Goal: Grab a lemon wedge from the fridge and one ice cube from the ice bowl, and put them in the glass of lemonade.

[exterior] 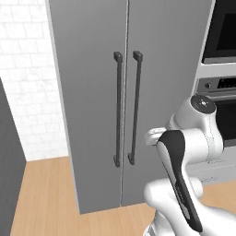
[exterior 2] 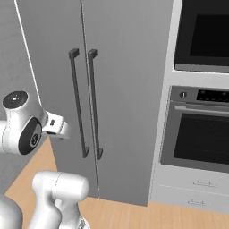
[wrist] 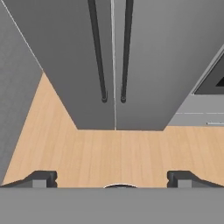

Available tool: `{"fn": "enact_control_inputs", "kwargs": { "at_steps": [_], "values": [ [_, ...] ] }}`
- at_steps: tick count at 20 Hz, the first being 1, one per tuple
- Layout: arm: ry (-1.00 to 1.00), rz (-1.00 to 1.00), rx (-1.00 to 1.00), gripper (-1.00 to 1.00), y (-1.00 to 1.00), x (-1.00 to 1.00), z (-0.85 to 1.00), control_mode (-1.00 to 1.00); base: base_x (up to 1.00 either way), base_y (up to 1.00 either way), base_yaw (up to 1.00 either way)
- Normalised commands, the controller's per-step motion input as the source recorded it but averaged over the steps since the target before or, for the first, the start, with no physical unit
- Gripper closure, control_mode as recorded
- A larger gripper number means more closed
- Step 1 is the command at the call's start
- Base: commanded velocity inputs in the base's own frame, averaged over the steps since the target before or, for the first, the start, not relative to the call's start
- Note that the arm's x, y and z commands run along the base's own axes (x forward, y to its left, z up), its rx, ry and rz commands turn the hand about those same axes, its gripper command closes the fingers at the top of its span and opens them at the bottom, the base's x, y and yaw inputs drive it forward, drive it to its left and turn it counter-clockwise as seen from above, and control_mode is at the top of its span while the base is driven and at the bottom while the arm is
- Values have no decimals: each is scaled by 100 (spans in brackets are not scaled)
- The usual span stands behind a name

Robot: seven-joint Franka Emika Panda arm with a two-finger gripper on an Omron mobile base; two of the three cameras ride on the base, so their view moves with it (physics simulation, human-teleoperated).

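A: Nearest first — gripper (wrist: 112, 179) low at the bottom of the hand view, finger tips set wide apart, nothing between them, only bare wooden floor (wrist: 118, 153) below.

B: And beyond the tips?

A: Straight ahead, the fridge (exterior: 92, 92), both grey doors shut. Two dark bar handles (wrist: 113, 52) side by side, flanking the centre seam, running vertically. Lower ends roughly in line with the gap between the tips, well apart from them.

B: Long axis against the jaws?

A: Bars upright; tips spread crosswise to them, so either bar could pass between the tips once closer. Neither bar clearly nearer in the hand view; seam almost dead centre.

B: Lemon wedge?

A: Presumably behind those shut doors; hidden, so impossible to place. Bowl, ice and glass likewise unplaced from here.

B: Farther right?

A: Built-in oven (exterior 2: 201, 138), dark glass door, with drawers beneath; off the line of approach.

B: Judgement on the step?

A: Probably opening the fridge: forward reach, one bar taken, a pull outward.
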Motion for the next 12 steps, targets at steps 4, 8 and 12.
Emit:
{"fn": "enact_control_inputs", "kwargs": {
  "at_steps": [4,8,12],
  "values": [
    [0,0,0,-100,0,0,0,100,12,-39,-2],
    [0,0,0,-100,0,0,0,100,-4,-18,-3],
    [0,0,0,-100,0,0,0,100,-4,0,0]
  ]
}}
